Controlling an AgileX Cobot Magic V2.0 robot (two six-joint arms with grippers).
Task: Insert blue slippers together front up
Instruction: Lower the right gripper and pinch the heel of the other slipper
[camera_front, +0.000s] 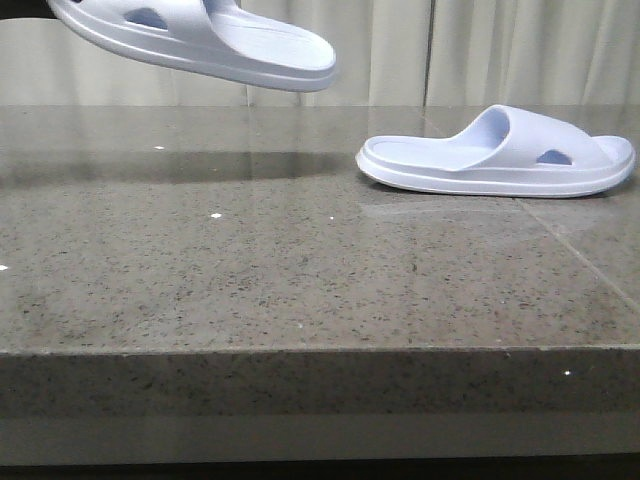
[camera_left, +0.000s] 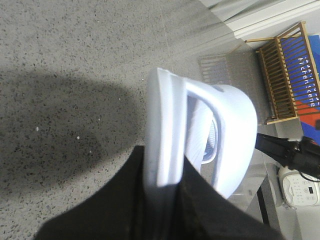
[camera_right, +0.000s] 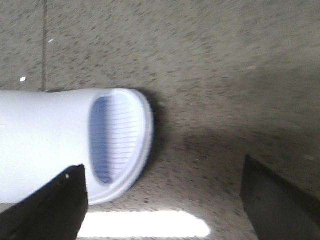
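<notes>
Held slipper: one blue slipper (camera_front: 205, 42) hung in the air at the upper left of the front view, well above the table, its heel end pointing right and tilted slightly down, the oval side hole facing the camera.
Left gripper: in the left wrist view the left gripper (camera_left: 162, 182) was closed on that slipper (camera_left: 200, 130), its two dark fingers (camera_left: 130, 200) pressing either side of the thick sole edge; the slipper stood on its side there, strap arching away to the right.
Resting slipper: the second slipper (camera_front: 497, 152) lay flat, sole down, on the right part of the table, toward the far edge, strap toward the right and the open heel end pointing left.
Right gripper: the right gripper (camera_right: 165, 205) hung above the table with its jaws spread wide and nothing between them; one dark finger (camera_right: 47, 207) overlapped the resting slipper's (camera_right: 60, 137) edge in the right wrist view, though I could not tell whether it touched.
Gap between slippers: the two were well apart, one aloft at the left, one lying at the right.
Table: a grey speckled stone table (camera_front: 250, 260), glossy, carried the dark shadow of the raised slipper on its left side.
Backdrop: pale curtains (camera_front: 470, 55) hung behind the table.
</notes>
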